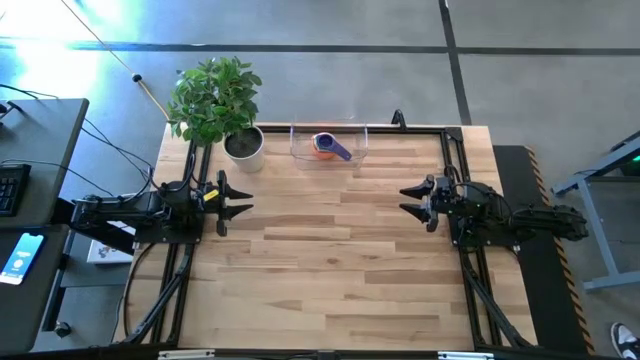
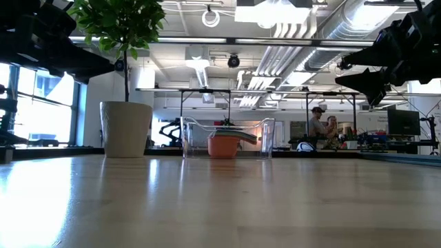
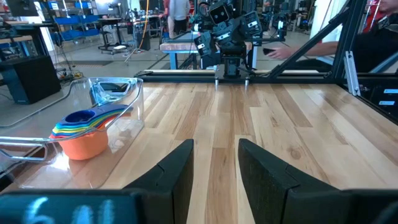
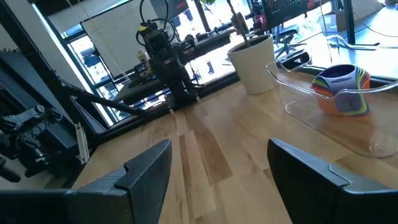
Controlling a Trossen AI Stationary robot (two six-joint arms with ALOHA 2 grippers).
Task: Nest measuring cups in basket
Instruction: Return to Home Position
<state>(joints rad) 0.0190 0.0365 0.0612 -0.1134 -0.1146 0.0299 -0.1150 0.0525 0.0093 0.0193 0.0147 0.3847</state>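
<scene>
The nested measuring cups are sitting as one stack inside the clear basket, which is standing at the far edge of the wooden surface, about midway along it. The orange cup is forming the bottom of the stack and the smaller cups are resting inside it, a violet one showing on top from above. Their flat handles are fanning out together in a band of colours over the orange rim. From table height, the stack is standing upright on the basket floor, between its see-through walls. Near the basket, on the left arm's side and apart from it, a leafy plant is growing in a white pot. The left gripper is hovering over its own side of the surface, well apart from the basket, pointing toward the opposite arm; its jaws are standing spread with nothing between them. The right gripper is facing it from the other side, likewise well away from the basket, its jaws also spread wide and carrying nothing. Two people are standing in the room far behind the surface.
</scene>
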